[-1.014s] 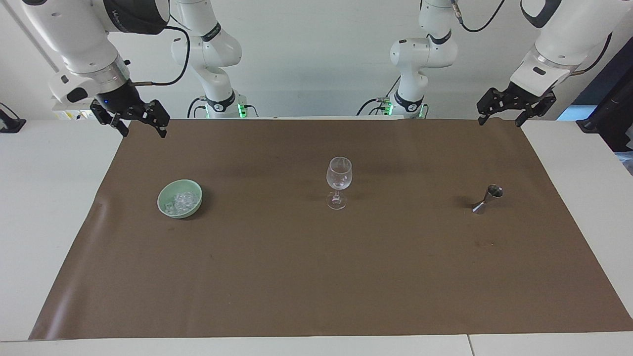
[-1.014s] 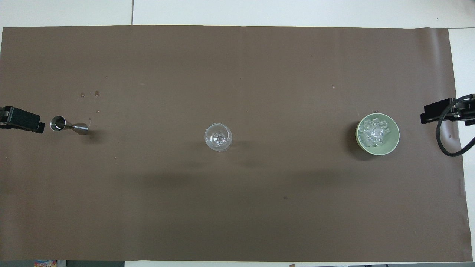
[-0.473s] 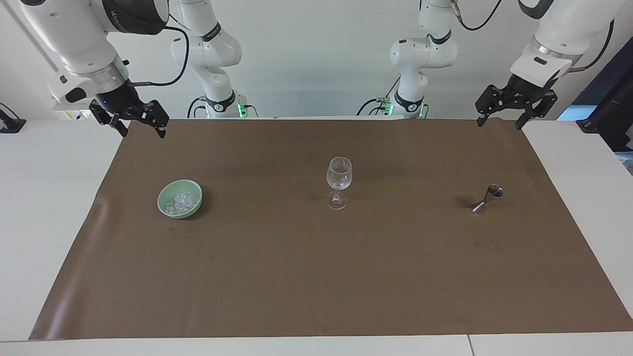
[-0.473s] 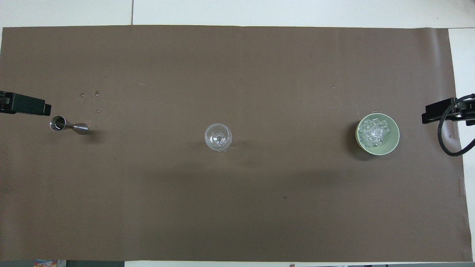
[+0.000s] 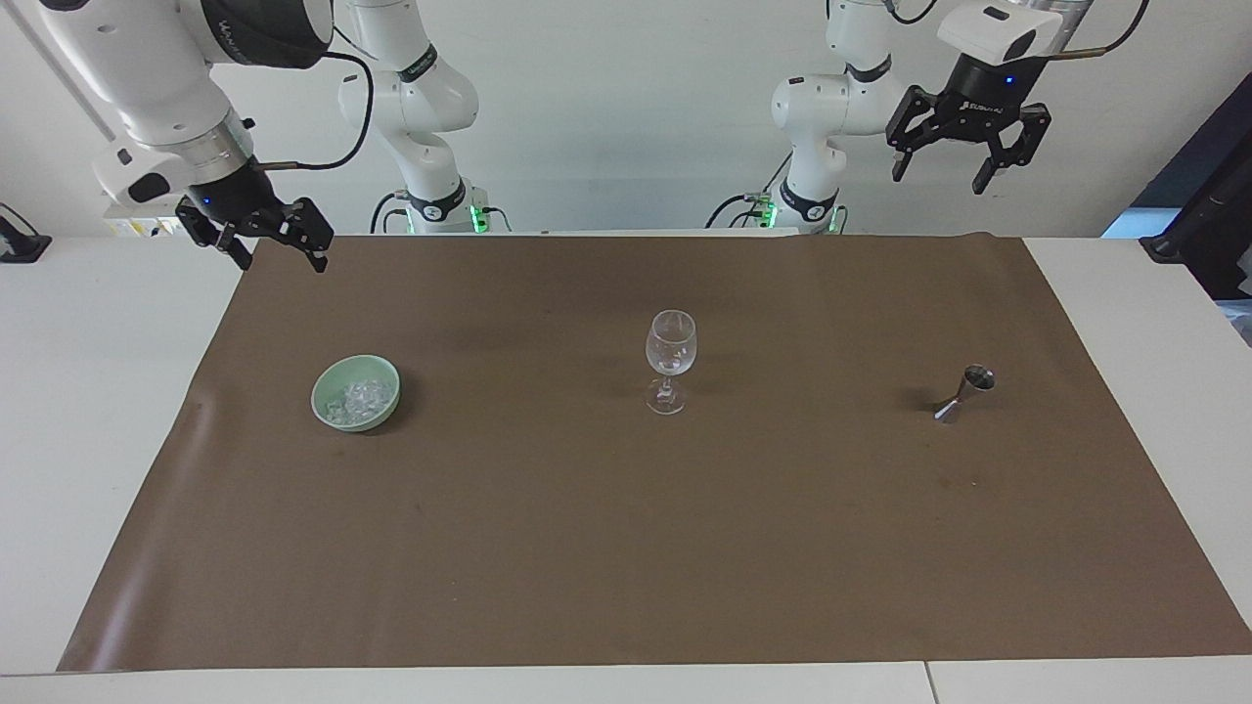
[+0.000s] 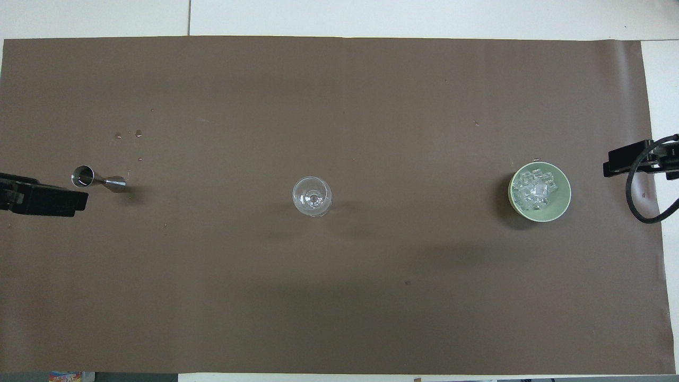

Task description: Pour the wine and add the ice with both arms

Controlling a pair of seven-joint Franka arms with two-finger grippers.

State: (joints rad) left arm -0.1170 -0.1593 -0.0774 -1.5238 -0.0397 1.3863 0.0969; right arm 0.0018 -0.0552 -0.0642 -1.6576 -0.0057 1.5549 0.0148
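A clear wine glass (image 5: 671, 362) stands upright mid-mat; it also shows in the overhead view (image 6: 312, 196). The ice (image 5: 360, 395) lies as clear chunks (image 6: 534, 188) in a pale green bowl (image 5: 319, 396) toward the right arm's end, seen from above (image 6: 565, 200). A small steel jigger (image 5: 964, 392) stands toward the left arm's end (image 6: 98, 180). My left gripper (image 5: 938, 181) is open and empty, raised high over the left arm's end; part of it shows from above (image 6: 45, 197). My right gripper (image 5: 282, 262) is open and empty, over the mat's edge near the bowl (image 6: 628, 161).
A brown mat (image 5: 587, 538) covers most of the white table (image 5: 98, 391). A few small droplets (image 6: 138, 133) lie on the mat near the jigger. A black cable (image 6: 636, 201) hangs by the right gripper.
My left gripper has risen well above the table and swung toward the middle. The right gripper has barely moved. Glass, bowl and jigger stay put.
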